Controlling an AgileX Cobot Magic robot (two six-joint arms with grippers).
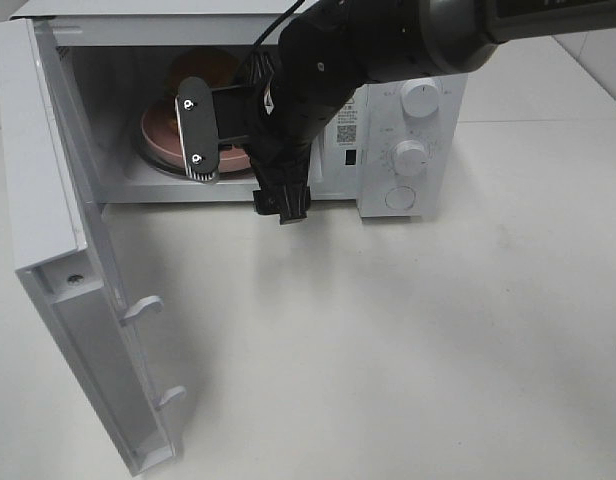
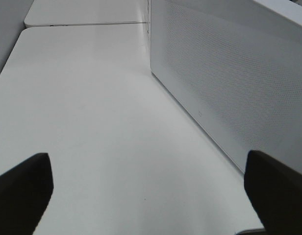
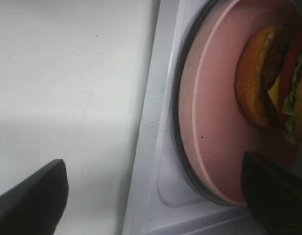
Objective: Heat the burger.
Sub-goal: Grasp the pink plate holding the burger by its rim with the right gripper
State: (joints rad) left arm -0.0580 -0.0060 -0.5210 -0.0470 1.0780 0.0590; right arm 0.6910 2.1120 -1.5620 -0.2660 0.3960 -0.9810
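Since the burger is a soft, loosely stacked thing on the pink plate inside the microwave, squeezing the bun would likely squash or topple it; the stiff plate rim is the safer hold. It sits just ahead of the right gripper, whose jaws stand wide and empty. The left gripper also gapes wide, beside the oven's outer wall. Smooth white tabletop and the swung-out door leave apparently ample room.
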